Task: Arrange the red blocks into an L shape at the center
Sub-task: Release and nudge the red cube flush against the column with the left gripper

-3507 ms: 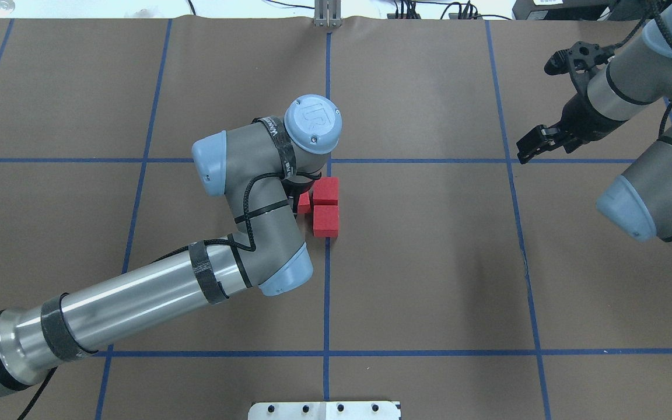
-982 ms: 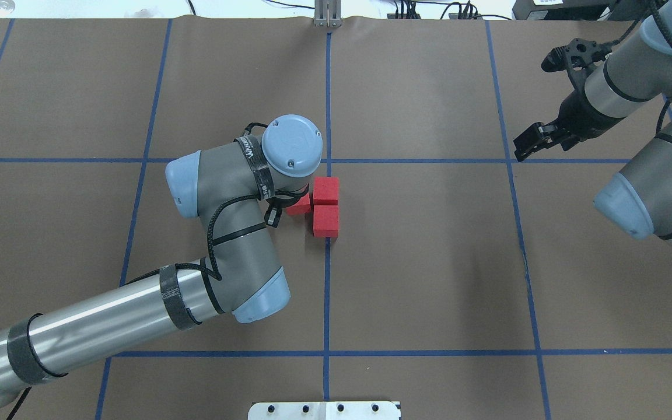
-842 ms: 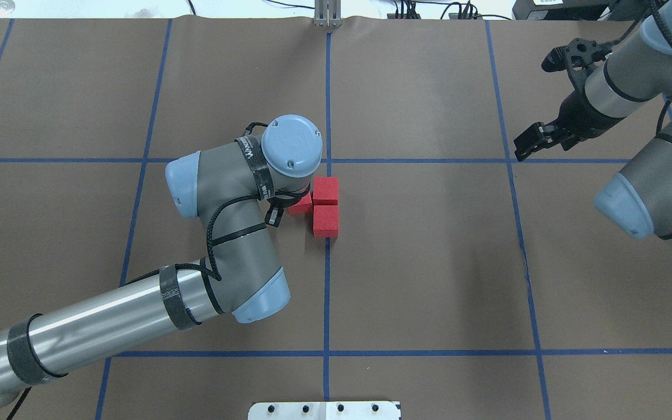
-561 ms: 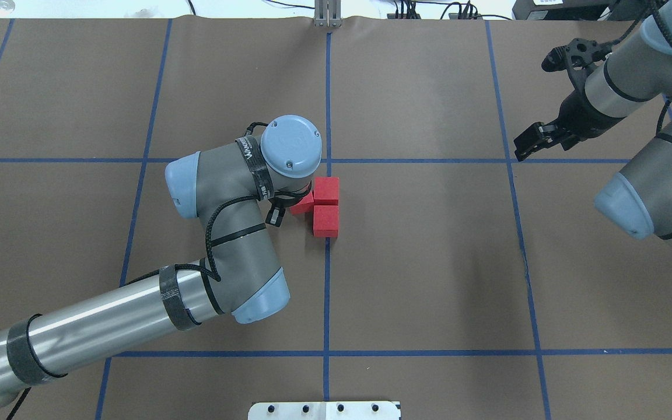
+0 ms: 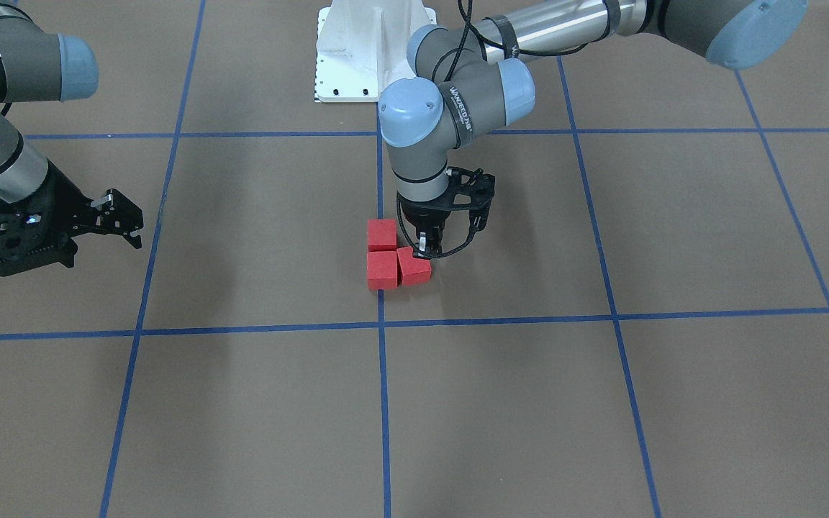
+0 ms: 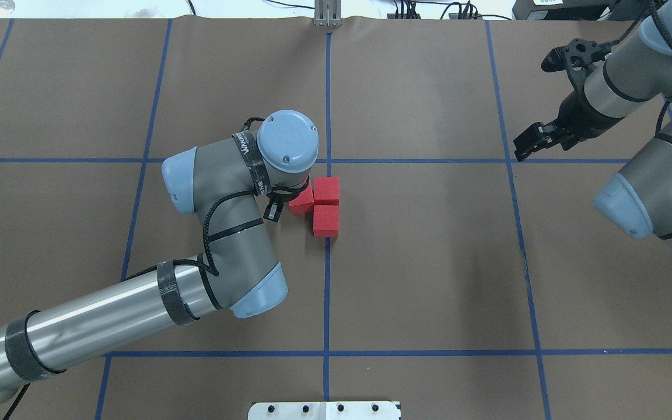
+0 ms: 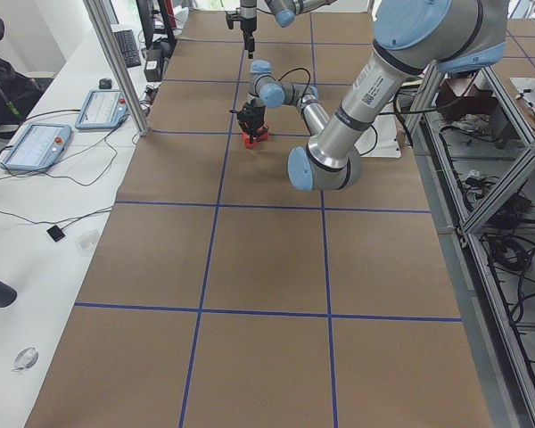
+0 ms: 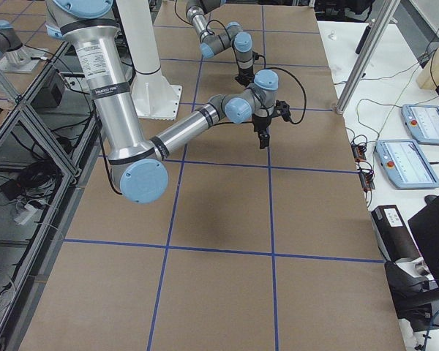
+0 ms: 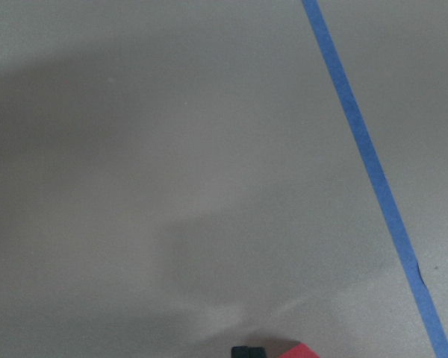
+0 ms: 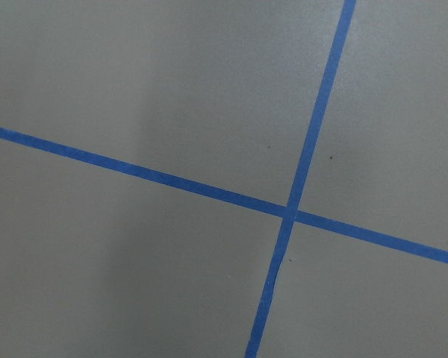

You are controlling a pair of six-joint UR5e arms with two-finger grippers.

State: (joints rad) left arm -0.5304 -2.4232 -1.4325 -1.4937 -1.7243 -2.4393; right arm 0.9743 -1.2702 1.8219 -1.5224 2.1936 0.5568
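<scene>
The brown surface (image 6: 429, 262) is split by the central blue tape line (image 6: 327, 280), the landmark here. The left arm (image 6: 108, 315) reaches up to that line; the right arm (image 6: 651, 192) hangs well off to its other side.

From overhead the wrist hides the left gripper (image 5: 424, 248). The front-facing view shows its fingers drawn together with nothing between them, tips at the edge of one cube. The right gripper (image 5: 130, 224) is spread wide and empty, and its wrist camera sees only a tape crossing (image 10: 287, 211).

The red blocks sit at the center. Two (image 5: 382, 234) (image 5: 383, 268) lie touching, in a row on the line. The third (image 5: 414, 270), slightly skewed, touches the farther one on the left arm's side. The left wrist view catches only its red sliver (image 9: 302, 350).
</scene>
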